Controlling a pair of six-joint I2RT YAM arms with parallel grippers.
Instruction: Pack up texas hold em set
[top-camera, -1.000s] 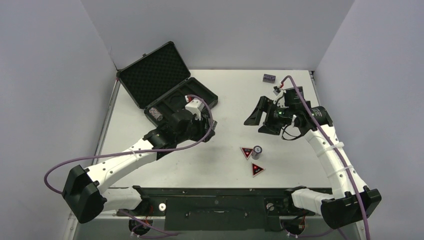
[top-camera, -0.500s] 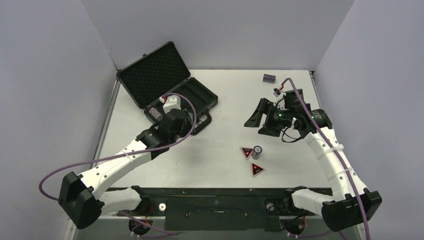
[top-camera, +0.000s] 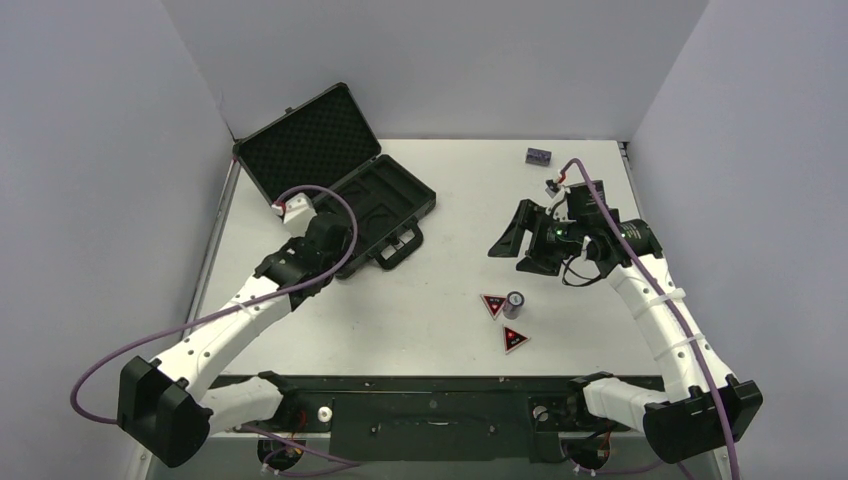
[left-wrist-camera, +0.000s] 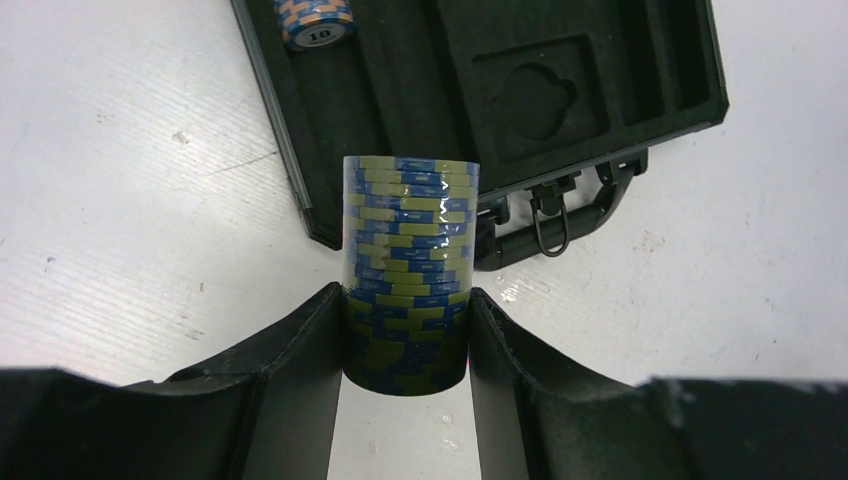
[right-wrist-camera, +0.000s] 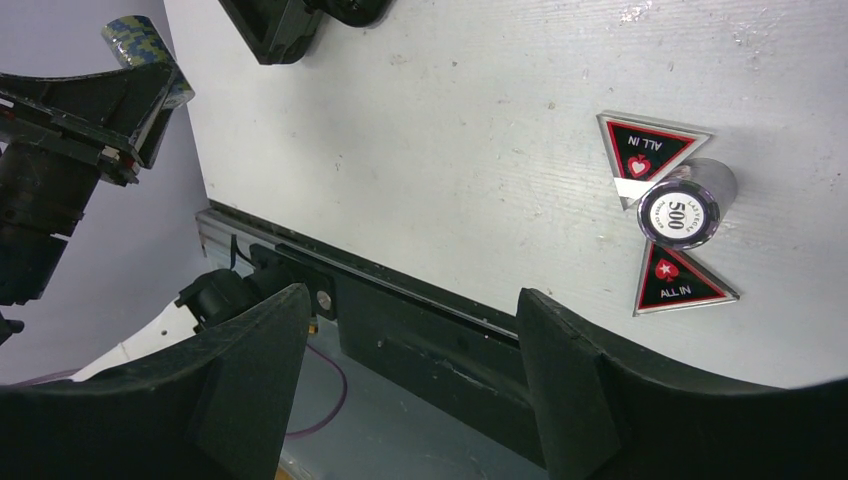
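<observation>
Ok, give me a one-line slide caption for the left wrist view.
Left fingers clamp a blue-and-green chip stack near the open black case, where an orange-and-blue stack sits.

Left tool (left-wrist-camera: 405, 310) clamped, seemingly tilted — right tool (right-wrist-camera: 412, 300) spread wide.

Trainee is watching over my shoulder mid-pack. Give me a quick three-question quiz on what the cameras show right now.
1. What does the left gripper hold? A: a green-and-blue chip stack; B: the 500 chip stack; C: nothing.
2. True or false: the right gripper grips the 500 chip stack.
3. How many ALL IN tokens lie on the table beside that stack?
Key: 1 A; 2 false, its jaws stand open and empty; 3 two.
</observation>
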